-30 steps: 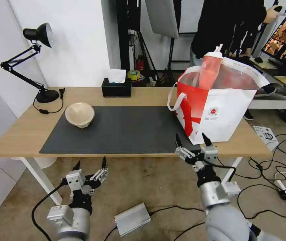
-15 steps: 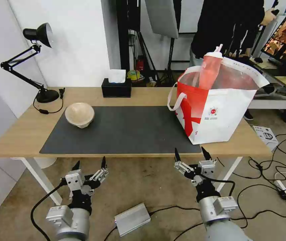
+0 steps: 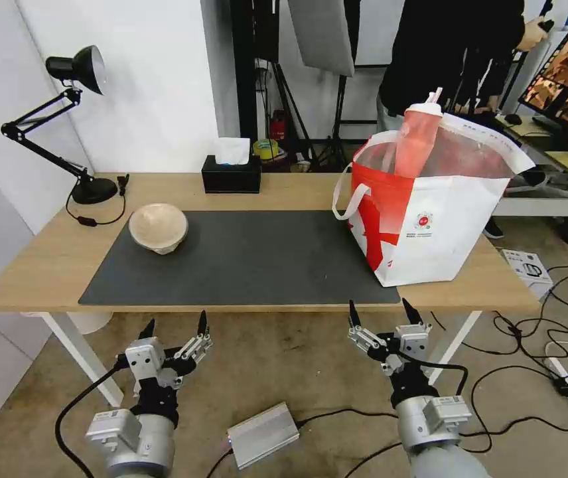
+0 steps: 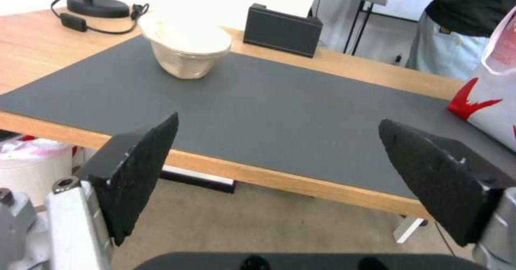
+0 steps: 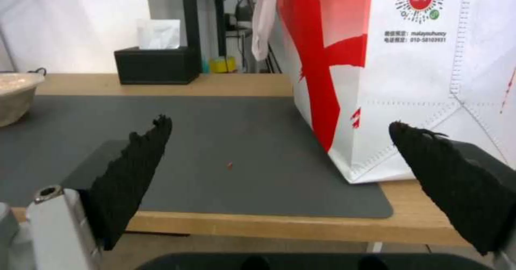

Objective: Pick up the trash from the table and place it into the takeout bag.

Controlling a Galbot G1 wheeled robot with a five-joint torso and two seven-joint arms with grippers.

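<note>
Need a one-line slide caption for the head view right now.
Both claws, left and right, open below the table; beige bowl awaits, cup in takeout bag.

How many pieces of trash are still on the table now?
1: the beige bowl on the mat's left end. The red cup stands in the takeout bag; more may be hidden inside.

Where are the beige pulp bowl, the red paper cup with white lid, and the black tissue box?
Beige pulp bowl (image 3: 158, 228): head view, on its inner wall.
Red paper cup with white lid (image 3: 417, 143): head view, on its red side, above the bag rim.
Black tissue box (image 3: 231, 179): head view, on its front face.
</note>
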